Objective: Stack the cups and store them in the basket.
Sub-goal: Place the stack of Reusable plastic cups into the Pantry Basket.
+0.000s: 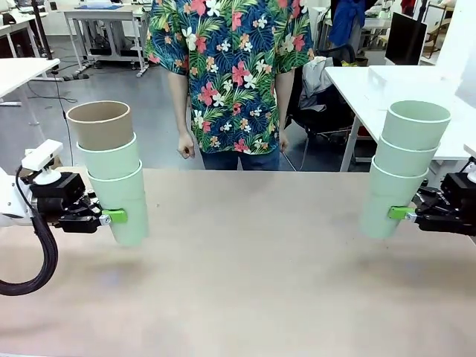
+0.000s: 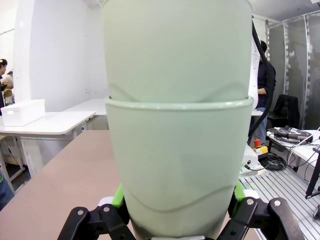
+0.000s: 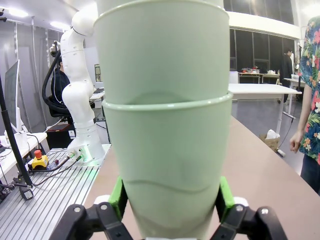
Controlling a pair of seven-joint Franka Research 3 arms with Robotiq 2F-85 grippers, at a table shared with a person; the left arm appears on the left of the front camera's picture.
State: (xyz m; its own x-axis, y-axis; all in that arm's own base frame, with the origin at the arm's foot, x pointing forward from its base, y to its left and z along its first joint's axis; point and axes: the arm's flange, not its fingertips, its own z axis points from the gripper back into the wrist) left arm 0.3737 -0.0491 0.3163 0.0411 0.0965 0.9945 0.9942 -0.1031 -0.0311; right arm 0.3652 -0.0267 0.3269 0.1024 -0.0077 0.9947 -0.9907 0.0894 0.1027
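Left tool (image 1: 119, 217) clamps bottom cup of tan-topped stack (image 1: 111, 160), right tool (image 1: 394, 213) likewise on mint stack (image 1: 407, 160); both upright off counter (image 1: 245, 260), we reckon so nested cups sit tight.

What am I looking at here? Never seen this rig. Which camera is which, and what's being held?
A two-armed robot at a table, with a person standing across it. The left hand is shut on a stack of three cups, two mint with a tan-brown cup on top. The right hand is shut on three mint cups. Both stacks seem lifted off the tabletop. The wide picture comes from a fixed camera between the arms. The other two come from cameras on each wrist, close up, so the stacks loom large.
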